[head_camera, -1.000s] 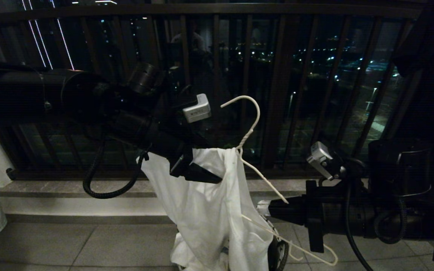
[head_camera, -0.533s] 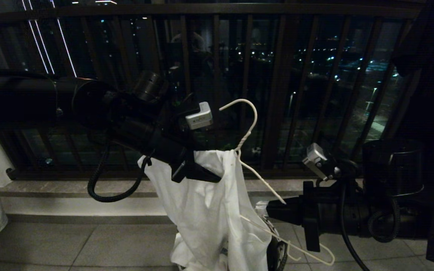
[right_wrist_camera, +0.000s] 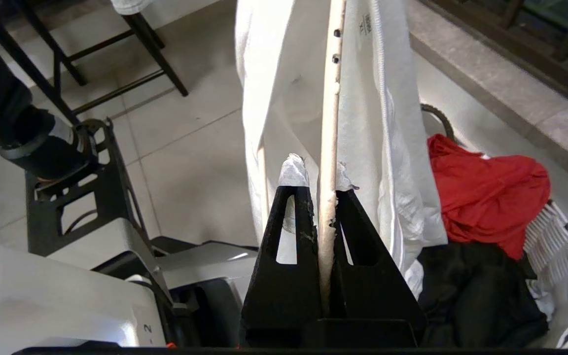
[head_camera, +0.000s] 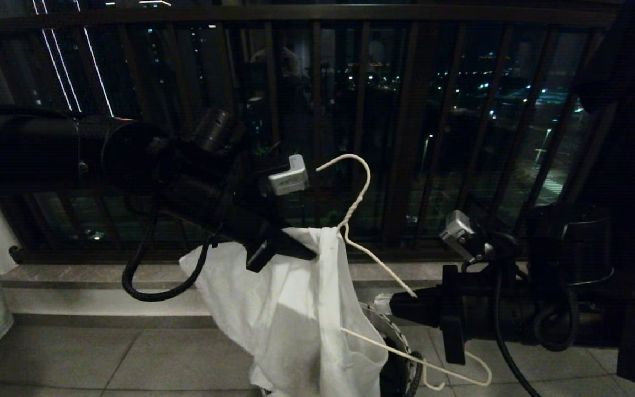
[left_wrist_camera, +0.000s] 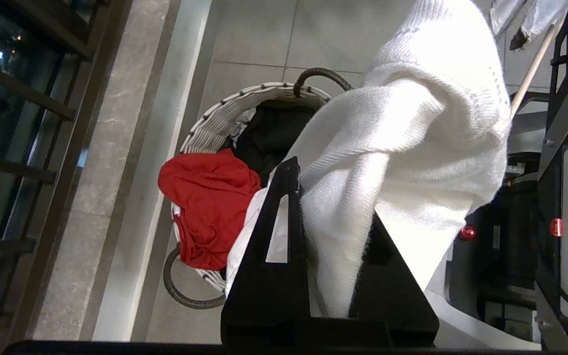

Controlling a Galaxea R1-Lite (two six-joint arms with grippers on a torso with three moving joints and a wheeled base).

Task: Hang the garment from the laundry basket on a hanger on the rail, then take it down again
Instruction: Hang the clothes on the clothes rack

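The soft, light shirt point(head_camera: 290, 309) droops over the basket point(left_wrist_camera: 215, 123); the left pincer point(left_wrist_camera: 331, 246) is clamped on its fold, the right pincer point(right_wrist_camera: 319, 197) pinches the stiff hanger point(head_camera: 375, 262) wire. Best grip: shoulder seams.

The garment point(head_camera: 290, 314) hangs over the laundry basket point(left_wrist_camera: 215, 123), apparently draped on the hanger point(head_camera: 361, 248)

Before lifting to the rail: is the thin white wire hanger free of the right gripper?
No, the right gripper is shut on the hanger.
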